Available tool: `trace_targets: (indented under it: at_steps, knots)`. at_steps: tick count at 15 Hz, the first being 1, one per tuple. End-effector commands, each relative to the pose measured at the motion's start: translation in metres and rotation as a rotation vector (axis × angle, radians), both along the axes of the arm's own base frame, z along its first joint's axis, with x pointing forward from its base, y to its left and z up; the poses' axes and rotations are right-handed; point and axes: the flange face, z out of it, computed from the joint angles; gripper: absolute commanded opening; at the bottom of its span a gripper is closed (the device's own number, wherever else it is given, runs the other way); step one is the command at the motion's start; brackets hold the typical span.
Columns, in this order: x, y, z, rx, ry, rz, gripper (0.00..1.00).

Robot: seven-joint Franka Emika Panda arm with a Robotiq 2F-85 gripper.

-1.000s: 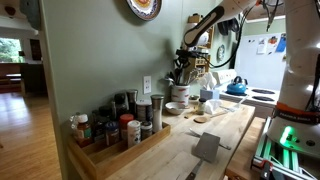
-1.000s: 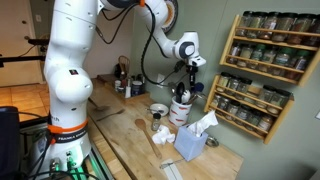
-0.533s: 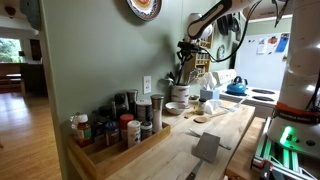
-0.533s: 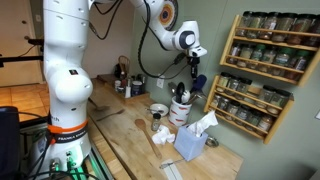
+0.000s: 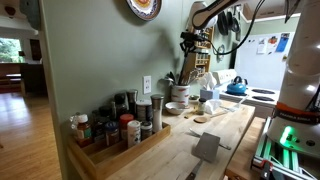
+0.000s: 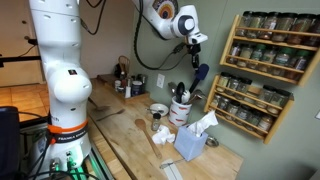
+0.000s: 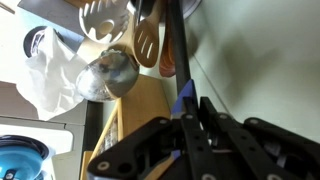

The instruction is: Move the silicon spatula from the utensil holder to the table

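Note:
My gripper (image 6: 194, 44) is high above the whitish utensil holder (image 6: 181, 110), shut on the silicon spatula (image 6: 200, 73). The blue head sits just under the jaws and the dark handle hangs down toward the holder. I cannot tell whether its lower end has left the holder. In the wrist view the jaws (image 7: 190, 118) pinch the blue head, and the dark handle (image 7: 168, 45) runs to the holder's pale wooden utensils (image 7: 147, 42). In an exterior view the gripper (image 5: 190, 42) hangs above the holder (image 5: 179, 93) at the back of the wooden countertop (image 5: 200, 135).
Wall spice racks (image 6: 262, 70) hang close beside the gripper. A blue tissue box (image 6: 190, 143) and a small bowl (image 6: 157, 109) stand near the holder. A tray of spice jars (image 5: 115, 135) and a grey flat-bladed object (image 5: 207, 147) are on the counter, and a blue kettle (image 5: 237, 87) is on the stove.
My gripper has risen straight up from the holder with the spatula in it. The blue head is now well above the holder's other utensils.

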Motion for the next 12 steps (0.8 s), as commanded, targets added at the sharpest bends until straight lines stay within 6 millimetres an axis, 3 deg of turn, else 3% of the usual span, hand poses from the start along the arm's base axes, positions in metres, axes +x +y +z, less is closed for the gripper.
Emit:
trace_targets:
  at_steps: [1, 7, 12]
  knots:
    - [-0.024, 0.011, 0.027, -0.015, 0.013, 0.011, 0.03]
    - [-0.059, 0.037, 0.067, -0.003, 0.120, 0.066, 0.03]
    - [-0.089, 0.066, 0.068, -0.012, 0.299, 0.135, 0.03]
